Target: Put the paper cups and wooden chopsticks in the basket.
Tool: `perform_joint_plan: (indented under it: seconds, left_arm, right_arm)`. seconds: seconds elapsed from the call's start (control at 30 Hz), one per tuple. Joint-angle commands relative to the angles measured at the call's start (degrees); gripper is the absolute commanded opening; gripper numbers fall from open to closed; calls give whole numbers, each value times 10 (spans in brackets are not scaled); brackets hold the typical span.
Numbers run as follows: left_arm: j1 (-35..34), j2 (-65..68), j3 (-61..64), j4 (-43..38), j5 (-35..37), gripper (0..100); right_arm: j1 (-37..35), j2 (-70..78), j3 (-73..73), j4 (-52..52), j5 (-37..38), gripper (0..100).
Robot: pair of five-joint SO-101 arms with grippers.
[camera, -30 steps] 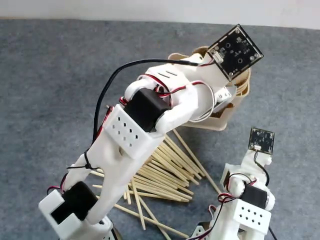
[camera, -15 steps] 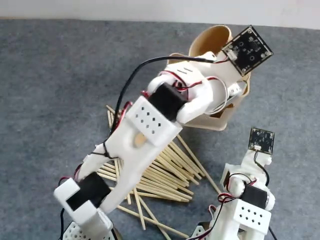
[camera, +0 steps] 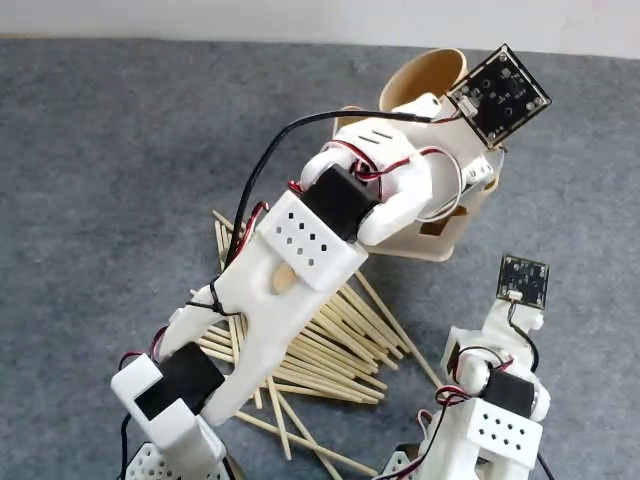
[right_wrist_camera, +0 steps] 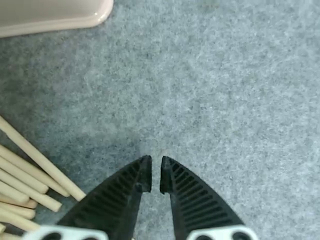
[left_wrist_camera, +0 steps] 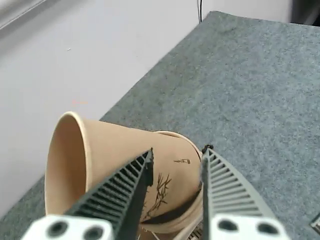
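The grey, felt-like worktop (camera: 100,150) runs back to a pale wall, and the basket (camera: 440,245) on it holds a paper cup (left_wrist_camera: 100,150) standing tilted, mouth up, with your left end effector (left_wrist_camera: 178,151) just above it, partly spread and empty. The cup looks light and thin-walled, so pinch its rim gently. The wooden chopsticks (camera: 340,340), heaped just beside the basket on the arms' side, look stiff, slim and prone to rolling; take a few across their middles with your right end effector (right_wrist_camera: 155,160), nearly closed and empty beside them.
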Motion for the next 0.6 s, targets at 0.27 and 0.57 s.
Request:
perform_joint_plan:
  seconds: [0.27,0.57]
  left_arm:
    - [26,13,-7,41,-105,164]
    - [41,7,-13,69,-187,164]
  right_arm:
    - [5,-7,-3,-11,7,46]
    - [5,-7,-3,-11,7,46]
